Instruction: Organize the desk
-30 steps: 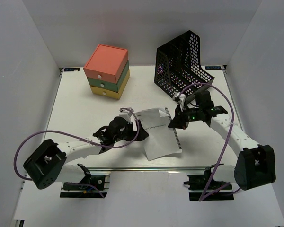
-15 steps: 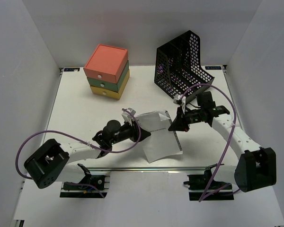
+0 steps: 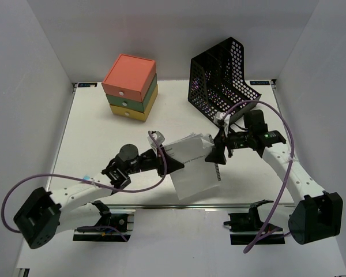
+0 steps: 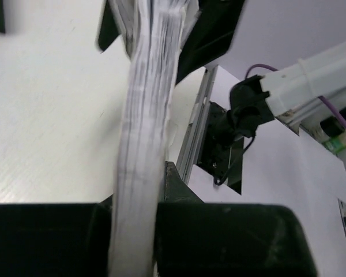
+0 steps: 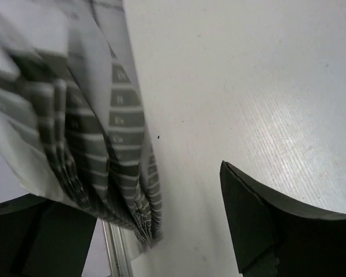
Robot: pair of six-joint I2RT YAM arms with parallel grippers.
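Observation:
A white notebook (image 3: pixel 193 167) hangs tilted above the middle of the desk (image 3: pixel 104 135), between the two arms. My left gripper (image 3: pixel 170 162) is shut on its left edge; the left wrist view shows the page stack (image 4: pixel 144 133) edge-on, clamped between the black fingers (image 4: pixel 179 190). My right gripper (image 3: pixel 214 153) stands open at the notebook's right edge. In the right wrist view the black-marked page edges lie by the left finger, and the right finger (image 5: pixel 265 219) is well apart from them over the bare desk (image 5: pixel 230 86).
A black mesh file holder (image 3: pixel 219 81) stands at the back right. A stacked pink, green and yellow drawer box (image 3: pixel 130 86) sits at the back left. A metal rail (image 3: pixel 179 206) runs along the near edge, and white walls enclose the desk.
My left gripper reached right and shut on the notebook's left edge. My right gripper, shut on the right edge before, has opened. The notebook now sits raised and tilted.

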